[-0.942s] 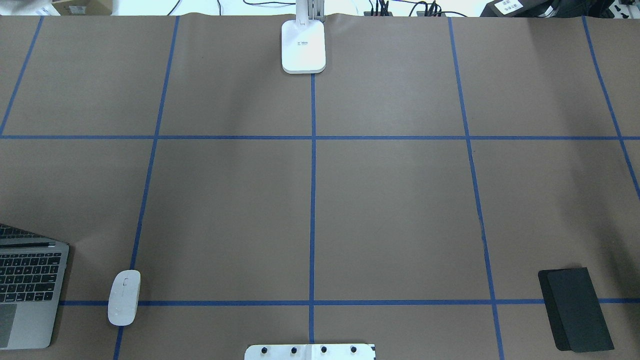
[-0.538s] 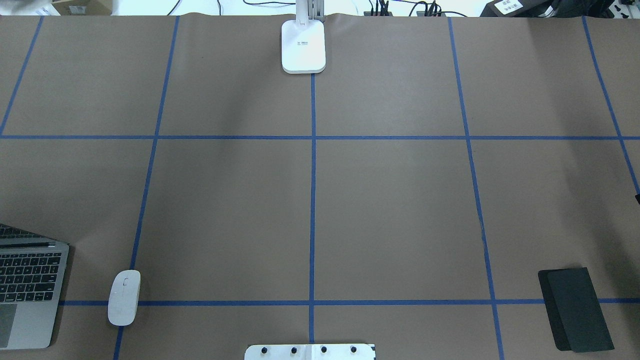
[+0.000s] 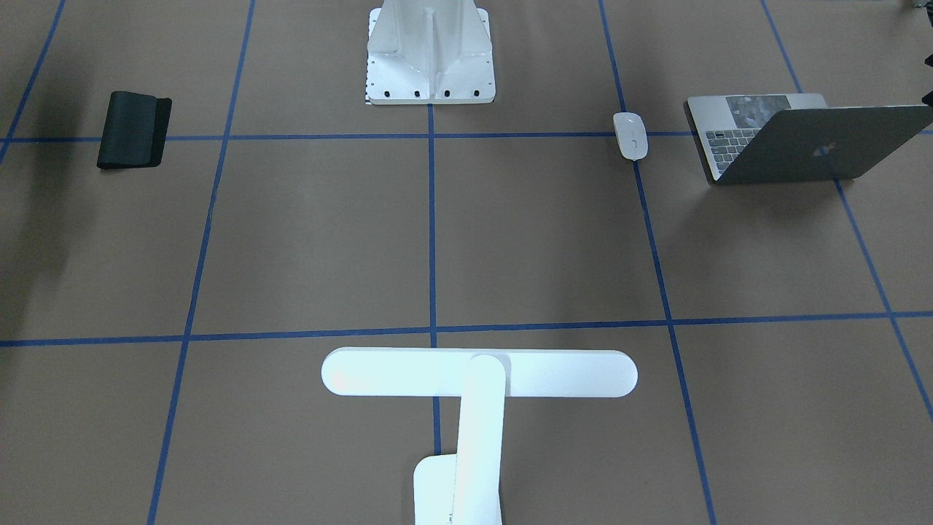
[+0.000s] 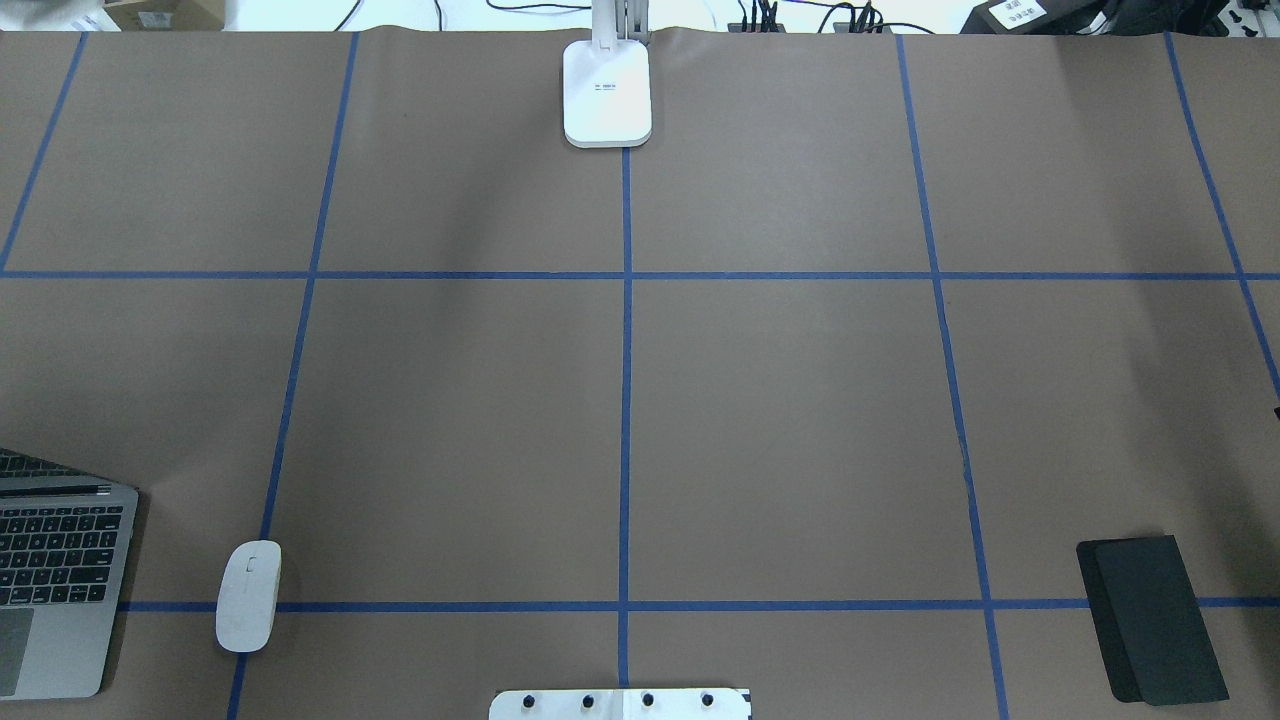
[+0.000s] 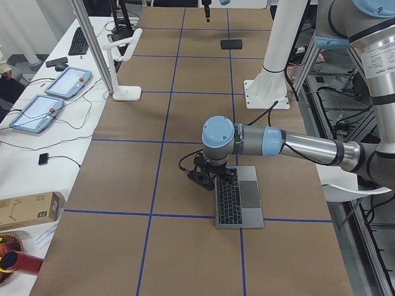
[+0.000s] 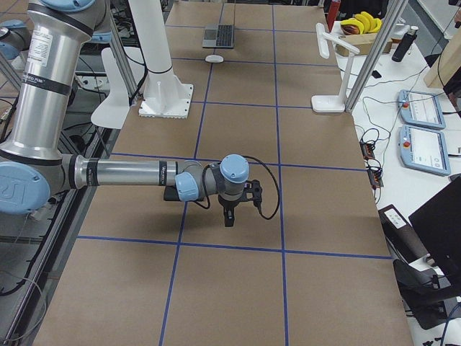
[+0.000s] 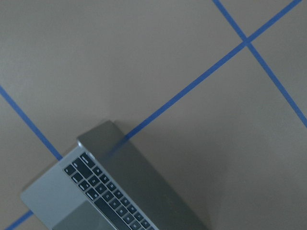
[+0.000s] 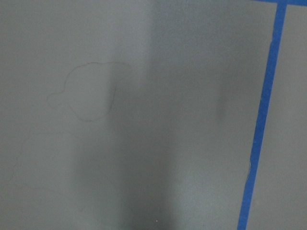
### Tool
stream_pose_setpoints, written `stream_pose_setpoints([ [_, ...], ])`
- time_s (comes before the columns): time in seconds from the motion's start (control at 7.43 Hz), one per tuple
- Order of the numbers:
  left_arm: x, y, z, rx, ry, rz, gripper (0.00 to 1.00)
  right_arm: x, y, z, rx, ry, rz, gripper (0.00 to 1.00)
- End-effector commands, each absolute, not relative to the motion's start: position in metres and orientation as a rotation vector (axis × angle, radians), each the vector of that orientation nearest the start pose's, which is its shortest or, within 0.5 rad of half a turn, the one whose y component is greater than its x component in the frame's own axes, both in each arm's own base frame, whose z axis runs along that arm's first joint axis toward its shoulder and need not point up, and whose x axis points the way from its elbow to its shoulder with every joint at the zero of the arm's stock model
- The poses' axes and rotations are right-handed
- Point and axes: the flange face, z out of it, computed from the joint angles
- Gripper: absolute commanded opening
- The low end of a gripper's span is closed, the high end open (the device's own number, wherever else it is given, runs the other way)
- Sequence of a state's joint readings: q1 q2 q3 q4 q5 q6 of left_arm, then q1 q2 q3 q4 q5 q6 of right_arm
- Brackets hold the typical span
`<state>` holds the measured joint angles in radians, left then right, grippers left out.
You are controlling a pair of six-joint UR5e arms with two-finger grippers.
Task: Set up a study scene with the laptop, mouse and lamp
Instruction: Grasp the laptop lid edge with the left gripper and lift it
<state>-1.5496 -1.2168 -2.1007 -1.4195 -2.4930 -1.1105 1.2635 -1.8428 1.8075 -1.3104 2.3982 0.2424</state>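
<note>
The laptop [image 4: 60, 575] stands open at the table's near left corner, its lid's back showing in the front view [image 3: 816, 149]. The white mouse [image 4: 248, 596] lies just right of it. The lamp [image 3: 479, 372] stands at the far middle edge, base [image 4: 607, 95] on the centre line. My left gripper [image 5: 207, 176] hangs by the laptop's screen edge; the left wrist view shows the laptop's corner [image 7: 100, 191] below. My right gripper [image 6: 229, 216] points down over bare table. Both grippers are open.
A black box [image 4: 1150, 620] lies near the right front, close to my right arm. The white ribbed bracket [image 3: 430, 55] sits at the front middle. Blue tape lines grid the brown table. Tablets and cables lie beyond the far edge [image 6: 421, 108].
A small dark tip came in at the overhead view's right edge and now barely shows. The laptop, mouse and lamp have not moved.
</note>
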Motion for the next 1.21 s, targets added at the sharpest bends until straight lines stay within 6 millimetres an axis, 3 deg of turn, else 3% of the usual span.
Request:
stream_pose_setpoints([
  [0.0,-0.013,-0.346,0.55,-0.565,0.796,-0.999,1.0,-0.061,-0.389,0.628,-0.019,-0.855,-0.156,1.0],
  [0.13,0.009,-0.352,0.553,-0.573,0.798,-1.002,1.0,-0.061,-0.389,0.628,-0.019,-0.855,-0.156,1.0],
  [0.27,0.018,-0.354,0.557,-0.568,0.808,-1.003,1.0,-0.061,-0.389,0.627,-0.018,-0.856,-0.157,1.0],
  [0.67,0.019,-0.353,0.579,-0.586,0.795,-1.011,1.0,-0.061,-0.389,0.627,-0.016,-0.857,-0.161,1.0],
  [1.08,0.02,-0.353,0.585,-0.589,0.795,-1.009,1.0,-0.061,-0.389,0.627,-0.014,-0.859,-0.165,1.0],
])
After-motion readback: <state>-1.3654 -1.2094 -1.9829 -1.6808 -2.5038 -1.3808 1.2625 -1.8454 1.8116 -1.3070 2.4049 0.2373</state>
